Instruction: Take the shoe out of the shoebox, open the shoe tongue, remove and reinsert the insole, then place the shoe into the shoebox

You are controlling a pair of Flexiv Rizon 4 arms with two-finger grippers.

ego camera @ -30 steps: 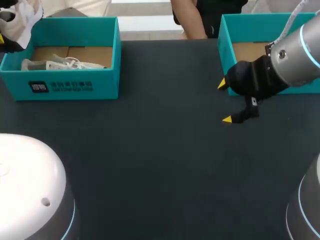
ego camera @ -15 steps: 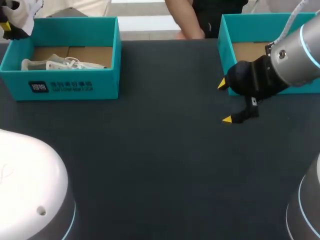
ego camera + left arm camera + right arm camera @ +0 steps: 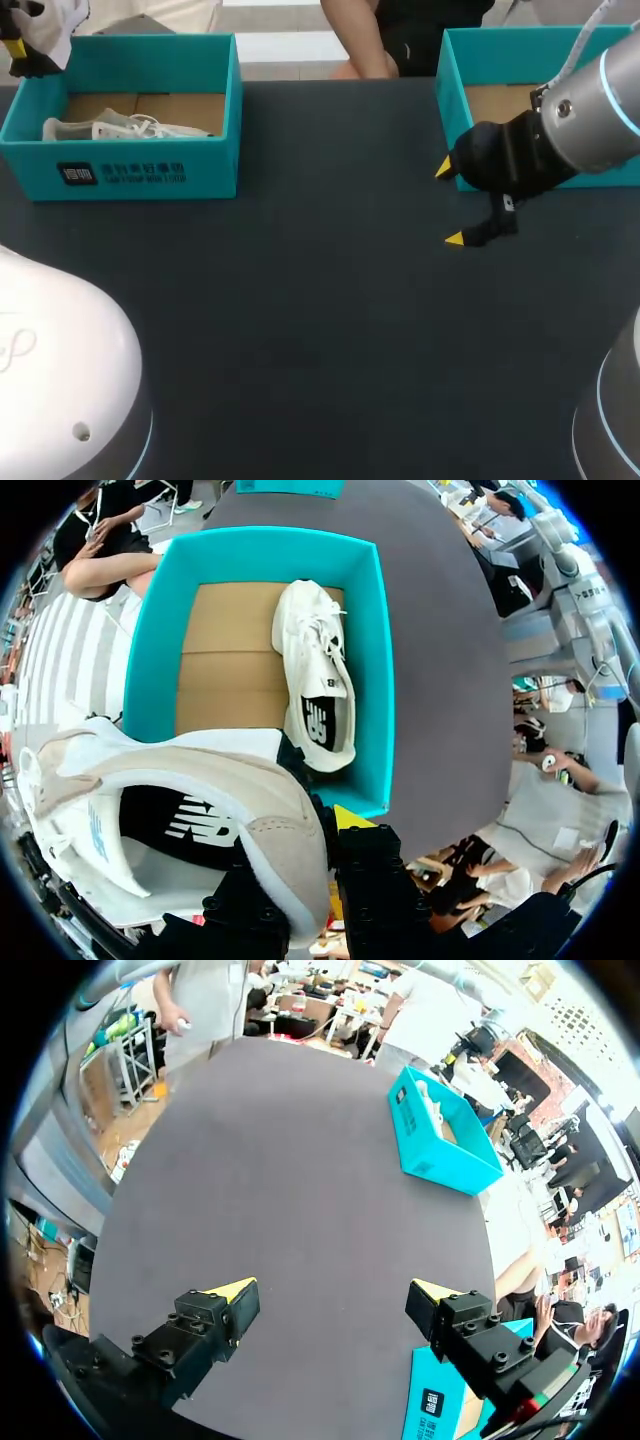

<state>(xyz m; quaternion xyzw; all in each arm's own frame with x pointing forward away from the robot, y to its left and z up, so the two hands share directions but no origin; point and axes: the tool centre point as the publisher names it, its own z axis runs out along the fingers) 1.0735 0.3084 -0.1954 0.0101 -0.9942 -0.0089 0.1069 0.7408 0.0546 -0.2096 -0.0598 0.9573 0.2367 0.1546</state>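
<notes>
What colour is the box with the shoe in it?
Shoebox: teal, clearest in left wrist view.

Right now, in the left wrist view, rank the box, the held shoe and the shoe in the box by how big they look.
1. The box and the held shoe: about alike; the held shoe is very near the camera, so I won't rank them.
2. The shoe in the box: clearly smallest.

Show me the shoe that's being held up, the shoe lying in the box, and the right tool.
held shoe (image 3: 200, 772), left wrist view, on its beige side band.
boxed shoe (image 3: 318, 660), left wrist view, on its laces.
right tool (image 3: 333, 1295), right wrist view, midway between its yellow tips.
</notes>
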